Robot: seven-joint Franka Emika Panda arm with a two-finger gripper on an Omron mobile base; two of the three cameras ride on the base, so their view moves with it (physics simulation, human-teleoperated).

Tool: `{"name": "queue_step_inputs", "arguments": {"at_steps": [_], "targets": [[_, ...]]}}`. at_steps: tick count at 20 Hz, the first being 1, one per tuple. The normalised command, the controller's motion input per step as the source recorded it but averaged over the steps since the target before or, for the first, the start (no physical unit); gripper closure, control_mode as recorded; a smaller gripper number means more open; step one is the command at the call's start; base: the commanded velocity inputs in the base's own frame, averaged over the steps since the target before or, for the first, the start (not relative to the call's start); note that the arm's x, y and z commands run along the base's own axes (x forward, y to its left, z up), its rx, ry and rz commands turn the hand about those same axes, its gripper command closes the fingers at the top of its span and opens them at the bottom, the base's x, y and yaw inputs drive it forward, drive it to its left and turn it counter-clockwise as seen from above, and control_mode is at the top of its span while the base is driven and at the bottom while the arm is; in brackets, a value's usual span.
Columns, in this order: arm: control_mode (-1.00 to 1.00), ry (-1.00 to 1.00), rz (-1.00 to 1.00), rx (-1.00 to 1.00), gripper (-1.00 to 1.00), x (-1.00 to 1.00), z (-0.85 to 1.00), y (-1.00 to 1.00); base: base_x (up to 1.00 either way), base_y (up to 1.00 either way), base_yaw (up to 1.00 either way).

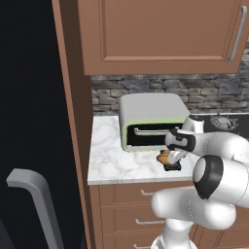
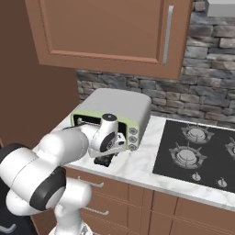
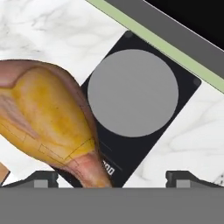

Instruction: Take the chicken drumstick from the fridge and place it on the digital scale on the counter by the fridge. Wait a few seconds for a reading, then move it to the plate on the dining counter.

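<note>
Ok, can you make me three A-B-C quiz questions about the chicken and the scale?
1. Where is the digital scale? A on the stove; B on the counter, in front of the toaster oven; C in a drawer.
2. Its round disc is: A grey; B red; C blue.
3. The jaws are: A shut on the chicken drumstick; B shut on a handle; C wide apart.

1 B: marble surrounds it, with the oven's green edge behind.
2 A: plain grey on black.
3 C: the tips stand far apart, pinching nothing.
</note>
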Motion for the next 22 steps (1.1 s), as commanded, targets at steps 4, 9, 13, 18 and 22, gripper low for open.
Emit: {"name": "queue_step_inputs", "arguments": {"at_steps": [4, 9, 13, 18, 22], "targets": [[-1.00, -0.03, 0.00, 0.00, -1.00, -0.38, 0.24, 0.00, 0.00, 0.00, 0.00], [-1.00, -0.10, 0.00, 0.00, -1.00, -0.50, 0.64, 0.07, 0.00, 0.00, 0.00], [-1.00, -0.02, 0.03, 0.00, -1.00, -0.83, 0.63, 0.16, 0.00, 0.00, 0.00], [-1.00, 0.00, 0.16, -0.01, -1.00, -0.97, 0.65, 0.46, 0.00, 0.00, 0.00], [-1.00, 0.00, 0.24, -0.05, -1.00, -0.65, 0.70, 0.61, 0.00, 0.00, 0.00]]}}
